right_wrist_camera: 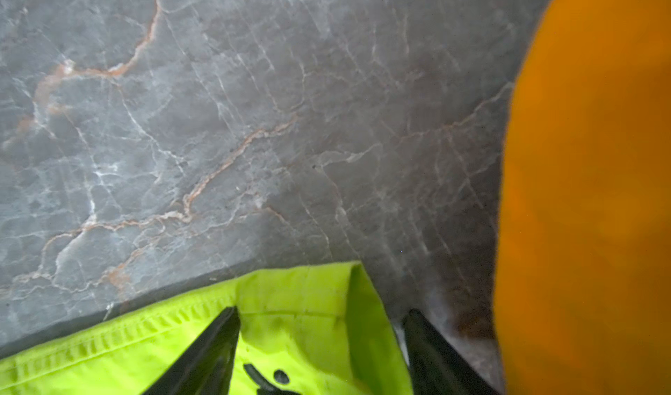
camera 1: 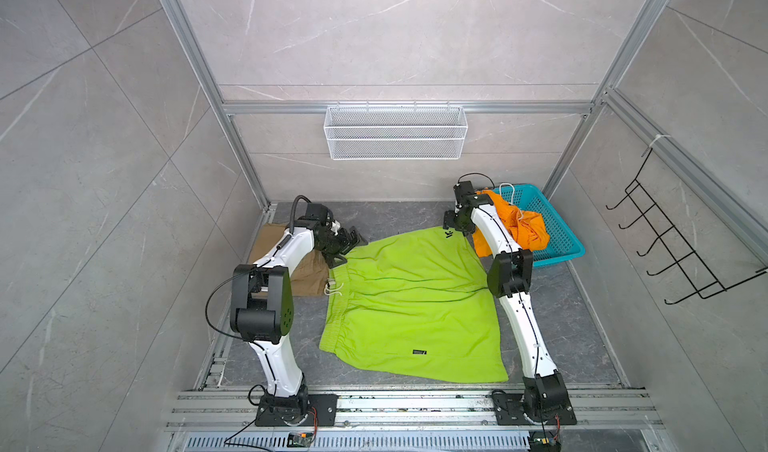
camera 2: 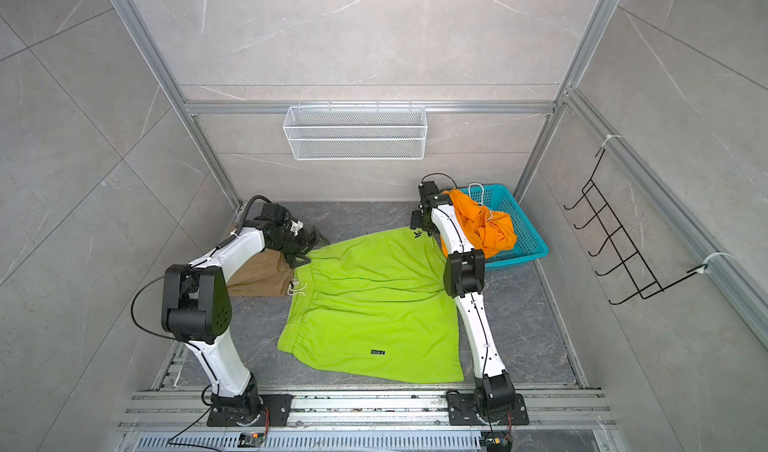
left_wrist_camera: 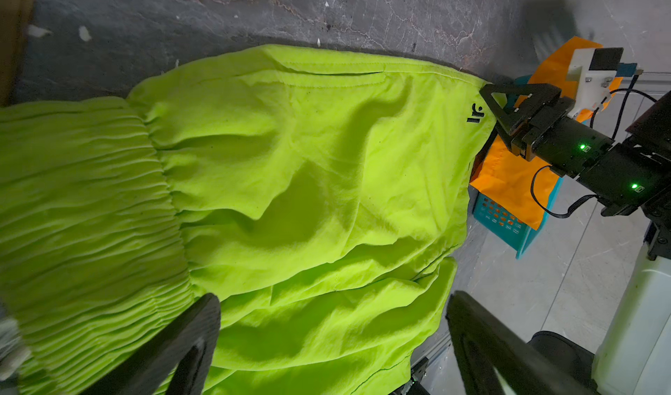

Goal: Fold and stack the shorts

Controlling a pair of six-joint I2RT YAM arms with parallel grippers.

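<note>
The lime green shorts (camera 1: pixel 411 304) (camera 2: pixel 374 304) lie spread flat mid-table, waistband to the left. My left gripper (camera 1: pixel 351 248) (left_wrist_camera: pixel 334 302) hangs open just over the waistband's far corner, nothing between its fingers. My right gripper (camera 1: pixel 449 223) (right_wrist_camera: pixel 322 311) is at the far right hem corner by the dark logo; its jaws stand apart on either side of that lime corner (right_wrist_camera: pixel 297 302) and do not pinch it. The khaki shorts (camera 1: pixel 307 275) lie folded under my left arm. The orange shorts (camera 1: pixel 523 229) (right_wrist_camera: pixel 588 193) hang crumpled over the teal basket (camera 1: pixel 559 258).
A white wire basket (camera 1: pixel 395 132) hangs on the back wall. A black hook rack (camera 1: pixel 681 246) is on the right wall. Aluminium rails (camera 1: pixel 415 404) with both arm bases run along the front edge. Bare grey marble shows behind the green shorts.
</note>
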